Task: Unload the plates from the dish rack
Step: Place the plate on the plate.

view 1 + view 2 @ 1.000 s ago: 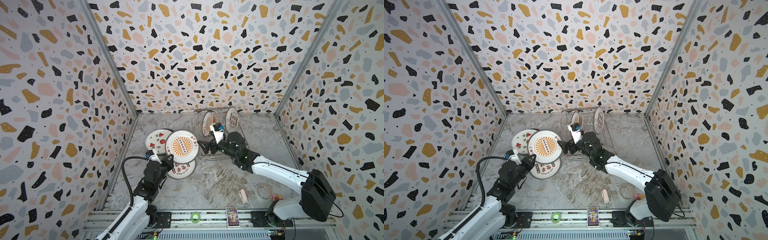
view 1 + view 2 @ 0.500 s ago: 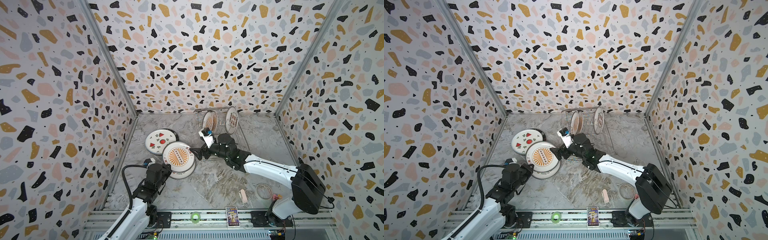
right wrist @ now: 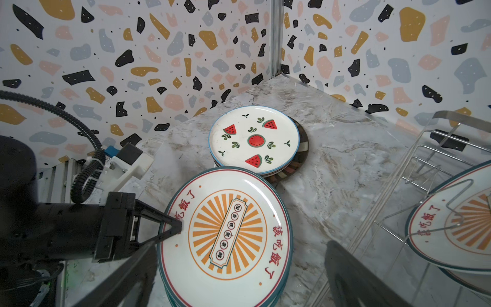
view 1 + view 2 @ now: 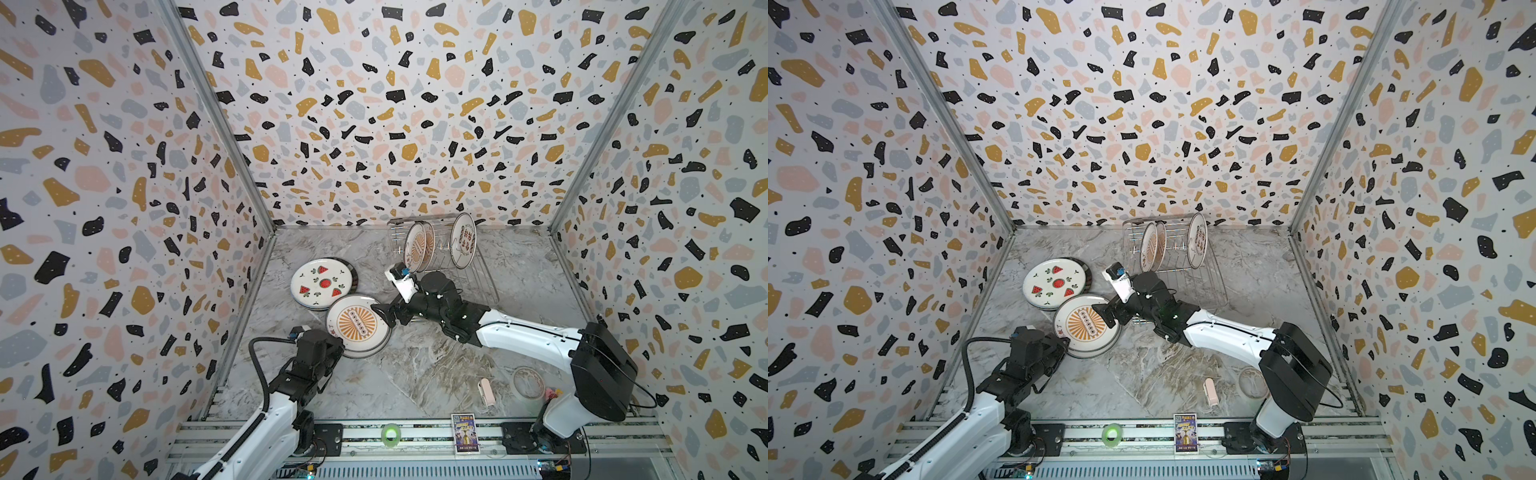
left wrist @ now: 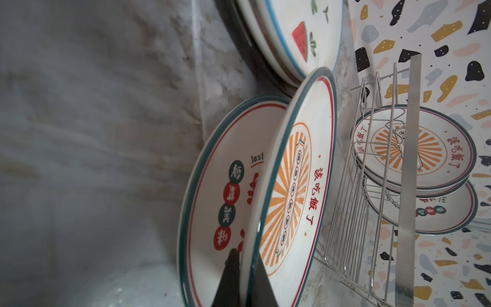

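The sunburst plate (image 4: 359,326) is sitting lower and nearer the front than a second ago. It is settling onto the red-lettered plate (image 5: 212,191) on the counter (image 4: 436,365), left of frame centre and just beside the watermelon stack (image 4: 320,282). The left pincer (image 5: 245,261) is still pinching its near rim, and the left wrist view is showing the plate tilted, not yet flat. The right pincer (image 4: 384,316) is standing spread at the far rim, gripping nothing. Three plates (image 4: 415,251) are standing upright in the dish rack (image 4: 486,286), upper right of centre. Unloading is likely needing a release here before the next pick.
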### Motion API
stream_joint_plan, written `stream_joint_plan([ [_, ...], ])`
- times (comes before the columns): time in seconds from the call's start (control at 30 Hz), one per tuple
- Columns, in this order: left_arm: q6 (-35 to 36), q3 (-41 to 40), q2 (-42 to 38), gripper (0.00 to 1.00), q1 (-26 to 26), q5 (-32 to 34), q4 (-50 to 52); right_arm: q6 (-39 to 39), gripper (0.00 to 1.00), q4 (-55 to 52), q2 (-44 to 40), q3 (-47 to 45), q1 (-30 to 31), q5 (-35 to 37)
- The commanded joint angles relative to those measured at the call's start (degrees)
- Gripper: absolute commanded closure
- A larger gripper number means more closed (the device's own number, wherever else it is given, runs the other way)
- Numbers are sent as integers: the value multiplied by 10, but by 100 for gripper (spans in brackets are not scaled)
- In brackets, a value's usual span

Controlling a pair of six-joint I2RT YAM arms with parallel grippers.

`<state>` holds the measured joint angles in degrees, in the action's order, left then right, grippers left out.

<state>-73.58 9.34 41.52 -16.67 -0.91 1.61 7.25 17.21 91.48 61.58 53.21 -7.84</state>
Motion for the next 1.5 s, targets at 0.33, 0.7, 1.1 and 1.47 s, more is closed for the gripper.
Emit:
stream_joint_plan([
  [0.33,-30,-12,20,99,2,-22,-40,-14,1,-33,21,42,14,25],
  [0.7,-34,-25,11,69,2,-13,-37,-15,1,-41,19,45,21,52],
  [1.1,-10,-1,-5,46,2,60,10,-20,1,-44,11,42,23,78],
  [1.47,8,21,-29,44,2,108,53,-23,1,-45,2,34,24,98],
])
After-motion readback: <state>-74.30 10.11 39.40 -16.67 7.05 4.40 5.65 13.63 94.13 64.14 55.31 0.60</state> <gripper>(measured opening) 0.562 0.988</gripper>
